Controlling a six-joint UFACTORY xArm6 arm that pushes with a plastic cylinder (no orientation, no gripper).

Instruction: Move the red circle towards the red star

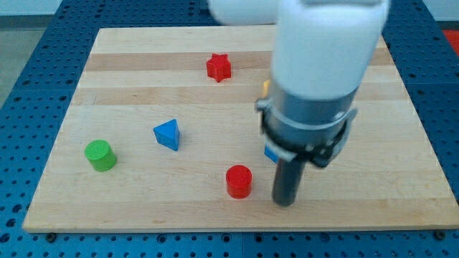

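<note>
Wooden surface (129,79): red circle (239,180) at lower centre, well apart from red star (218,67) up top; my tip (285,203) sits just right of the circle. No pincer is fitted, so its state doesn't apply.

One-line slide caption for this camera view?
My tip rests just to the view's right of the red circle, with the red star far toward the view's top of the wooden board.

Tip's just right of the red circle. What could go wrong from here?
1. My tip sits at the view's right of the red circle; the red star lies toward the view's top, so a push from here likely sends the circle left, not at the star.
2. A leftward drift heads toward the green circle.
3. The arm hides a blue block and a yellow block; repositioning may knock them.
</note>
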